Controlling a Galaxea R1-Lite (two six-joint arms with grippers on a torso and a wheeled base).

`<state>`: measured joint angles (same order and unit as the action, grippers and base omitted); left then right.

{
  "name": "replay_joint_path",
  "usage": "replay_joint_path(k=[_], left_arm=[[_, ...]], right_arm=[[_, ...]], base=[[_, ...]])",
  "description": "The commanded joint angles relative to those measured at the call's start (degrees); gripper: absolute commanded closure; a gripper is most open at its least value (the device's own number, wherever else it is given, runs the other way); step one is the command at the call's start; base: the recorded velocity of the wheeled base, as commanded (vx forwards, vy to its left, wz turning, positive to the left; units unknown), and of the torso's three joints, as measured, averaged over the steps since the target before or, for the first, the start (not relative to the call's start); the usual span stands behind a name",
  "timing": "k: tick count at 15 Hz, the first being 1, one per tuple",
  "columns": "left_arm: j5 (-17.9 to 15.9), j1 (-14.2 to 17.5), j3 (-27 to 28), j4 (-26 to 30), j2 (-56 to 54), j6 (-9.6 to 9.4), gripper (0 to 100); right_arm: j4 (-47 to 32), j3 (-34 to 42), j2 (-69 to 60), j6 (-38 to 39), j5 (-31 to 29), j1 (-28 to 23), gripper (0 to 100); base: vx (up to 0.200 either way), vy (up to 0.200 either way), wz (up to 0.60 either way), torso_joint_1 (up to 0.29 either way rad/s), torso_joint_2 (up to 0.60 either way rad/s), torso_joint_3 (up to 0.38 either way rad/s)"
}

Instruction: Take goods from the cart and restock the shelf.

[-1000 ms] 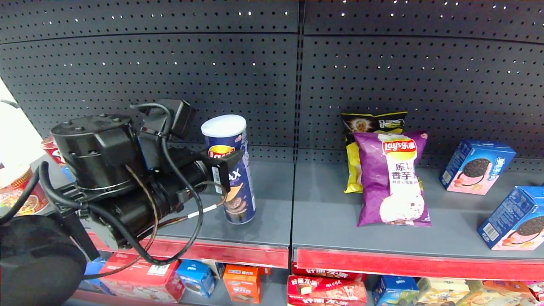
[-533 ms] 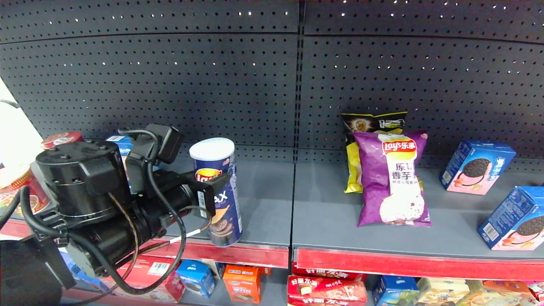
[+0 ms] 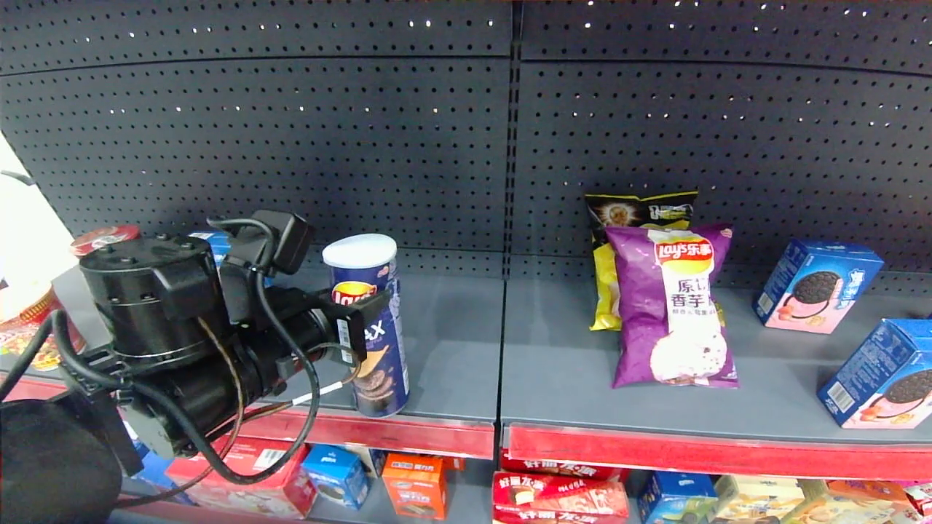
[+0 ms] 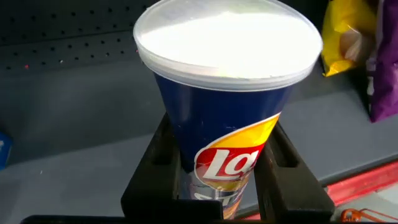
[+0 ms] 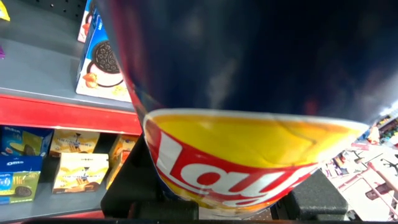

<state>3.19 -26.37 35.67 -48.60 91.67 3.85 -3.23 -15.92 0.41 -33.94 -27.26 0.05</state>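
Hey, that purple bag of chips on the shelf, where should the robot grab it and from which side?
Probably by its flat top seam, coming from the front and above. The purple bag leans back with its top propped on the yellow bag behind, so that thin edge is raised, while the puffy middle looks too wide for a hand.

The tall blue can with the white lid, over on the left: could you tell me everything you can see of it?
The can is a tall, dark blue tube with a printed wrap: a red and yellow logo, chips and dark cookies lower down. A white plastic-looking lid closes its top. It stands about upright at the front edge of the grey shelf. The left gripper clamps its middle from both sides; whether its base rests on the shelf is unclear.
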Motion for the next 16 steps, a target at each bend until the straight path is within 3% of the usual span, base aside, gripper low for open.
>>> replay_joint_path(k=[1, 16], left_arm=[[0.06, 0.00, 3.27, -0.18, 3.42, 0.01, 100], [0.06, -0.44, 6.61, -1.67, 8.08, 0.01, 100]], right_arm=[[-0.02, 0.01, -0.06, -0.08, 0.01, 0.04, 100], [-0.02, -0.08, -0.06, 0.01, -0.08, 0.04, 100]], base=[[0.000, 0.000, 0.00, 0.000, 0.00, 0.000], [0.000, 0.000, 0.00, 0.000, 0.00, 0.000]])
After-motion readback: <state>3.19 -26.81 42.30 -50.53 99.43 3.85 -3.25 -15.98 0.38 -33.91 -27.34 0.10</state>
